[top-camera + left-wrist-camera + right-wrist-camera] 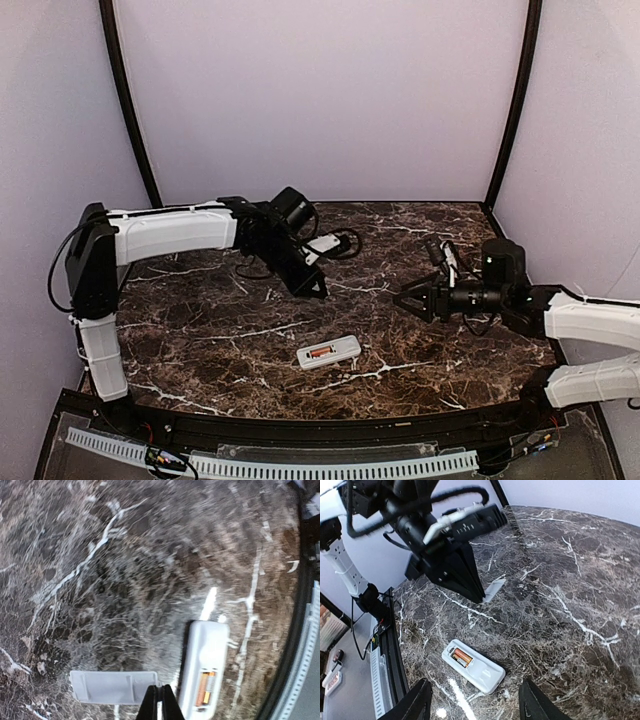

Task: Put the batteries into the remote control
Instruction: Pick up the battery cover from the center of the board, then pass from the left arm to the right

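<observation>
The white remote control (331, 352) lies back-up on the marble table, its battery bay open. Two orange-copper batteries (461, 658) sit side by side in the bay; they also show in the left wrist view (205, 689). My left gripper (317, 291) hangs above and behind the remote (206, 650), shut on the edge of a flat grey-white battery cover (111, 687). The cover also shows at its tips in the right wrist view (493, 588). My right gripper (405, 298) is open and empty, right of the remote (482, 671) and above it.
Black cables (340, 243) hang in loops from my left arm above the dark marble table (220, 330). A black rail with a white toothed strip (270, 462) runs along the near edge. Lilac walls close in the back and sides.
</observation>
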Tool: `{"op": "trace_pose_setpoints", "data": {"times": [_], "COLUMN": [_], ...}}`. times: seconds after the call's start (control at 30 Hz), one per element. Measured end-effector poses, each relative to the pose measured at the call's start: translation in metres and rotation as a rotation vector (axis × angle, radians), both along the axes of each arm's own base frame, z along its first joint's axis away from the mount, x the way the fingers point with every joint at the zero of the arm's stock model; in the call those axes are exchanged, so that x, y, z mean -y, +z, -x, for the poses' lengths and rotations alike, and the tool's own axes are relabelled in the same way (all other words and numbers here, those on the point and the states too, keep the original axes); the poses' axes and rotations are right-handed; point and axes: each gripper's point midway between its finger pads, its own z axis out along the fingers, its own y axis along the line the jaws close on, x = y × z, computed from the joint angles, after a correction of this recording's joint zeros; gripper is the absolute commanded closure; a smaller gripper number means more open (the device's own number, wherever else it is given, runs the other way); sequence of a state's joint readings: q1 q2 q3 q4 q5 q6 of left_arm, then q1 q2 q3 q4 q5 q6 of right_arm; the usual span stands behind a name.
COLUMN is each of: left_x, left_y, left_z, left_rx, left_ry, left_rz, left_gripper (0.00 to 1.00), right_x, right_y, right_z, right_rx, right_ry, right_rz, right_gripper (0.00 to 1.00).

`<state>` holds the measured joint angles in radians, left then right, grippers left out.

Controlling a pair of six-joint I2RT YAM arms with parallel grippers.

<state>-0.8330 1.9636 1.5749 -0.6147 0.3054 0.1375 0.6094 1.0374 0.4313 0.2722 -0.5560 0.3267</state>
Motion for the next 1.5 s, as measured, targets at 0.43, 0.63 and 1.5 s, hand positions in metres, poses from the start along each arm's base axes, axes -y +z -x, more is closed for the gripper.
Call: {"op": "trace_pose_setpoints", "data": {"times": [0.43,0.63,1.5], "left_x": [0.006,0.008,0.012], "left_y": [0.113,0.125,0.149], "left_z": [0.105,0.151,0.201], "left_rx": [-0.290,-0.425,-0.552], "left_ry": [-0.273,-0.384,-0.526], "left_rz": [0.388,0.447,0.513], "left_gripper": [0.99,1.00,1.00], "right_x": [-0.039,-0.058,-0.109], "right_y": [0.051,0.068,0.052], "right_z": [0.052,0.081,0.135], "right_rx": [0.329,0.478,0.656], "right_ry": [0.304,0.433,0.651], "right_rz": [0.020,0.038,0.234], "right_gripper": [0.51,0.56,0.75]}}
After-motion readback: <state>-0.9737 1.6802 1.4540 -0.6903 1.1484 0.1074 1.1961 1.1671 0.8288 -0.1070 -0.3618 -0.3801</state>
